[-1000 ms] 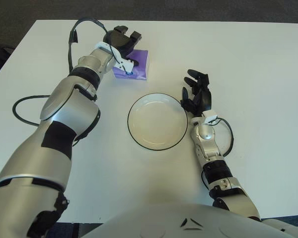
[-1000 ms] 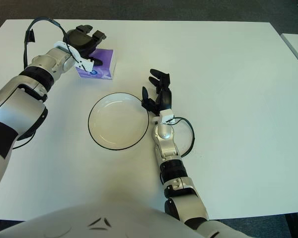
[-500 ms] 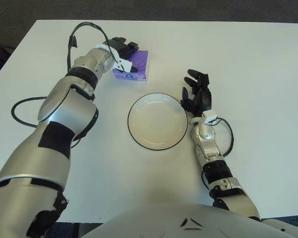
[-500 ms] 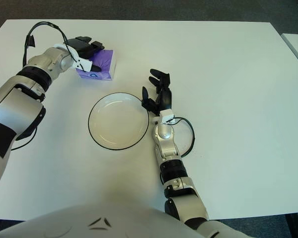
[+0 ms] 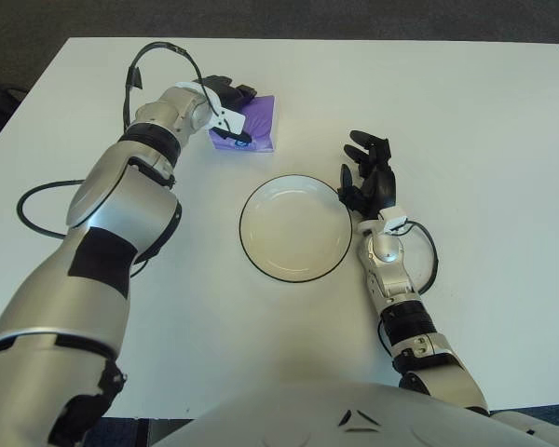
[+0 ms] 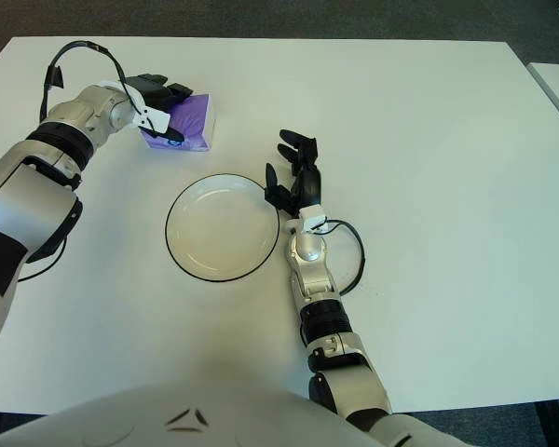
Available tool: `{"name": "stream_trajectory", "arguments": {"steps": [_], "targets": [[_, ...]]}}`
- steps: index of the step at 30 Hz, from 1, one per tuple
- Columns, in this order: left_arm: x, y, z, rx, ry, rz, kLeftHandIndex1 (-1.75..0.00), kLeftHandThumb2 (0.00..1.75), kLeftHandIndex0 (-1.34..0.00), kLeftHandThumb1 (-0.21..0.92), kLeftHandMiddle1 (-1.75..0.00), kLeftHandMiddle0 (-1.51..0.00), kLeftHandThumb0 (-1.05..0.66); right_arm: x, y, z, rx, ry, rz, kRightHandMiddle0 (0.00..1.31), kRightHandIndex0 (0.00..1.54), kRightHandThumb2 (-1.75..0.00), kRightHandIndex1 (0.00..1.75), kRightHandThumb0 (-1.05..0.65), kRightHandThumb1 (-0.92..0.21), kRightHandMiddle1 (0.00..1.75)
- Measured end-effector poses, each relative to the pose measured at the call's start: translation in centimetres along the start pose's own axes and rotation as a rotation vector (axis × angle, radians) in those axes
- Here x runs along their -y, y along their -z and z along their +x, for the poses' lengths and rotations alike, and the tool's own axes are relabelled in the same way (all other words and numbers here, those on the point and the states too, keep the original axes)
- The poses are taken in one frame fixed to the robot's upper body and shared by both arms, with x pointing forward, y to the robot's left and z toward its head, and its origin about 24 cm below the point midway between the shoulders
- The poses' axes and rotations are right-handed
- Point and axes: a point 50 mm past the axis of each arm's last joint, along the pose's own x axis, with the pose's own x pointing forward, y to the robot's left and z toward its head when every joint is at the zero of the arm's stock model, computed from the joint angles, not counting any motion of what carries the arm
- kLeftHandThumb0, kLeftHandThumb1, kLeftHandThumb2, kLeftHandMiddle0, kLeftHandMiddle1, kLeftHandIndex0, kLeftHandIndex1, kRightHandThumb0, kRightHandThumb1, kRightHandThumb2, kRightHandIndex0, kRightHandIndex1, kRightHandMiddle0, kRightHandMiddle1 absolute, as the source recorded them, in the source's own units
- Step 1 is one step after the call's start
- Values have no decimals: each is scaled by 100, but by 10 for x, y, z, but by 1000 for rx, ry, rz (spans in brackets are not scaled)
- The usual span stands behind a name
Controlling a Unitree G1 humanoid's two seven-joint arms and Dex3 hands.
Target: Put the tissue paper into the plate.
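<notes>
A purple tissue pack (image 5: pixel 253 126) lies flat on the white table, up and left of the plate. My left hand (image 5: pixel 231 104) sits over the pack's left half, its black fingers curled down onto the top and near side; the pack still rests on the table. The white plate (image 5: pixel 294 229) with a dark rim stands in the middle, holding nothing. My right hand (image 5: pixel 367 174) shows just right of the plate's rim, fingers spread and pointing away, nothing in it.
A black cable (image 5: pixel 39 198) loops on the table by my left arm, and a thinner one (image 5: pixel 429 253) curves beside my right wrist. The white table (image 5: pixel 484 140) stretches bare to the right and back.
My left hand has lowered onto the tissue pack and its fingers have closed around the pack's left part. The pack has shifted slightly. The right hand has not moved.
</notes>
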Motion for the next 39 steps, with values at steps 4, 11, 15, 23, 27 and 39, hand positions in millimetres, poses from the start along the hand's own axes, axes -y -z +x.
{"name": "stream_trajectory", "arguments": {"steps": [4, 11, 15, 23, 27, 39], "targets": [[1, 1, 0, -4, 19, -1, -1, 14, 0, 92, 0, 0, -105, 0, 0, 0, -3, -1, -1, 0, 34, -78, 81, -43, -75, 109], [2, 1, 0, -10, 37, 8, 0, 19, 0, 92, 0, 0, -105, 0, 0, 0, -5, -3, -1, 0, 34, -79, 81, -42, -75, 109], [4, 0, 0, -11, 44, 29, 0, 20, 0, 92, 0, 0, -105, 0, 0, 0, -5, -3, -1, 0, 34, -80, 81, -41, -74, 110], [9, 0, 2, -23, 43, 56, 0, 15, 0, 92, 0, 0, -105, 0, 1, 0, -6, -2, -1, 0, 35, -85, 82, -38, -70, 110], [12, -2, 3, -33, 40, 85, 0, 12, 0, 92, 0, 0, -105, 0, 1, -1, -7, -2, -1, 1, 35, -87, 82, -37, -69, 110], [29, -7, 7, -41, -38, 115, -6, 6, -4, 87, 0, -1, -100, 1, 3, -3, -17, 9, -2, 1, 34, -88, 81, -37, -68, 111]]}}
